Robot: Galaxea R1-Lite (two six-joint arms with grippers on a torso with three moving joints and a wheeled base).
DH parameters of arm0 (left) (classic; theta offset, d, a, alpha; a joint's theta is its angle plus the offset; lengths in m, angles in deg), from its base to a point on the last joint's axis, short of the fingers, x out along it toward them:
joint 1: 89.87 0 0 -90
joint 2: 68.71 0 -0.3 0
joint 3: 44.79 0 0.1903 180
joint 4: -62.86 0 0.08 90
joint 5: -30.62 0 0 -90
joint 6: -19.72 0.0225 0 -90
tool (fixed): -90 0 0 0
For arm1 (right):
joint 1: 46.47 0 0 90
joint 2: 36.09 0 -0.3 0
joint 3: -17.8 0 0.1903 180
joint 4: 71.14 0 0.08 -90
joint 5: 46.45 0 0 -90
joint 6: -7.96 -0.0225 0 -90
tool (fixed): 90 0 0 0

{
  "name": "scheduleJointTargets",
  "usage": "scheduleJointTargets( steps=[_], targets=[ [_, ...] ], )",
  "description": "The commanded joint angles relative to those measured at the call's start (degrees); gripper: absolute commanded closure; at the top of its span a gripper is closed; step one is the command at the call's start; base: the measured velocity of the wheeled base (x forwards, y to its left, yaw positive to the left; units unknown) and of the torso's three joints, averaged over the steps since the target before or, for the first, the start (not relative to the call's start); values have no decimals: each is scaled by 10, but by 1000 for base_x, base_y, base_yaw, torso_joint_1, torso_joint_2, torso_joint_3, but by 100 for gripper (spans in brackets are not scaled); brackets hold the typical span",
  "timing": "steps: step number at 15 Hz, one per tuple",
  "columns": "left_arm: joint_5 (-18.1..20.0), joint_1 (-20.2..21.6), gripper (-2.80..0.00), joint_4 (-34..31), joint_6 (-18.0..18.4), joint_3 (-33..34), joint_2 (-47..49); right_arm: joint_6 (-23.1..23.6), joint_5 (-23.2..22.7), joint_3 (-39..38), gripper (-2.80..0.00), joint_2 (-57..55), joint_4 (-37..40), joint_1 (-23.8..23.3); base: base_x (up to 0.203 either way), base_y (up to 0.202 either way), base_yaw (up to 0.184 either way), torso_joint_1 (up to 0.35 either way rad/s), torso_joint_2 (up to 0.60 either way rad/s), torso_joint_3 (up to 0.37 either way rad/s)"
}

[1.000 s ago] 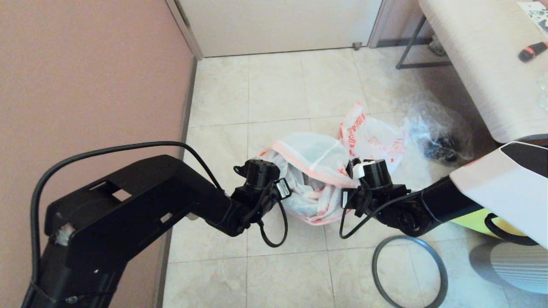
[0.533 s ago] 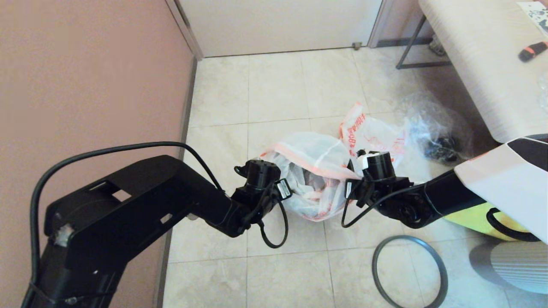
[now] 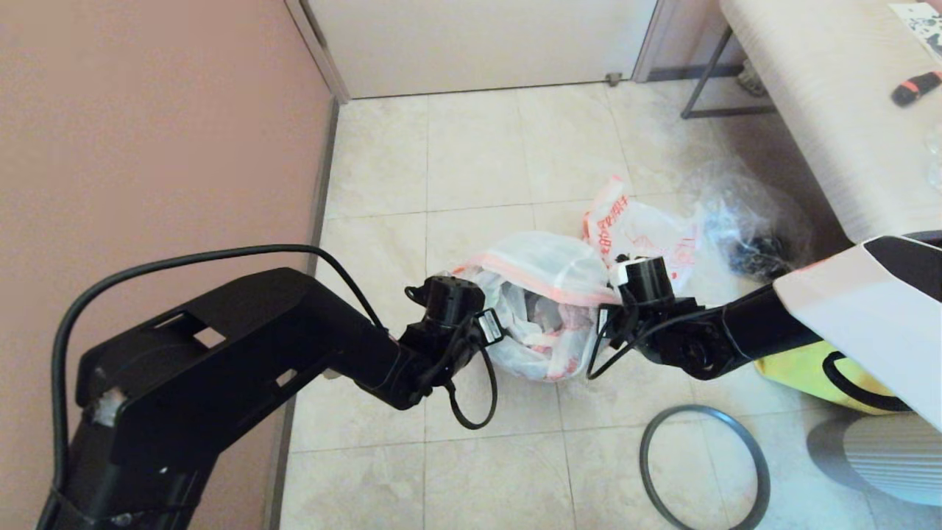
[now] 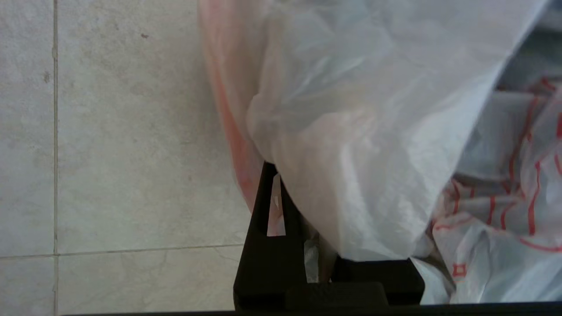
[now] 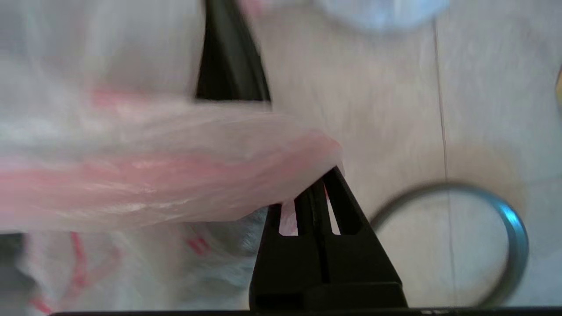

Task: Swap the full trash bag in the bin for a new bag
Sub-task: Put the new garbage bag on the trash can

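Note:
The full trash bag, whitish with a pinkish edge band, is stretched between my two grippers over the floor. Crumpled rubbish with orange-red stripes shows inside its mouth. My left gripper is shut on its left edge; one finger shows and film covers the other. My right gripper is shut on the pink band, fingers pressed together. A flat, empty-looking white bag lies just behind, with orange-red print. The dark-grey hoop lies on the tiles. The black bin does not show plainly.
A clear crinkled bag with dark contents lies at the right, beside a white bench. A yellow fabric tote sits under my right arm. A pink wall runs along the left, and a door closes the far end.
My right gripper has moved a little farther from me with the bag's pink edge, and the bag's mouth has shifted with it. The left gripper has barely moved.

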Motion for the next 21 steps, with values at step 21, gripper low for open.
scheduleJointTargets(
  steps=[21],
  targets=[
    [27,-13,0,-15,-2,9,-3,-4,-17,102,0,12,-2,-26,0,0,0,0,0,0]
  ],
)
